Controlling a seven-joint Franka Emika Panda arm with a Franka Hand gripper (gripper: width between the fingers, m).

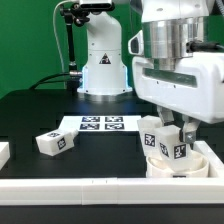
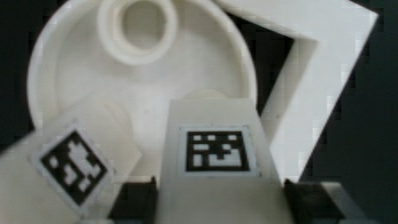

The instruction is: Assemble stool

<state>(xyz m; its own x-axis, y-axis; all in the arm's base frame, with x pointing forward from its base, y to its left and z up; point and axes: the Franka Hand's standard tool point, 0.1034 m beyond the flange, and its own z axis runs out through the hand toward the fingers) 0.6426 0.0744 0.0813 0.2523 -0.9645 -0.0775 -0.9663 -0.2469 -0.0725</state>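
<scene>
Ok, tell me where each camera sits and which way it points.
Exterior view: off the arm, across the table from the robot's base, facing it; base, arm and tool show.
Wrist view: on the wrist, looking along the tool at the gripped leg and the seat; only fingertips show.
Shared: the leg and seat.

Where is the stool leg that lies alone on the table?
In the exterior view the lone leg lies left of centre, beside the near left corner of the marker board, far from the round seat at the view's right.
</scene>
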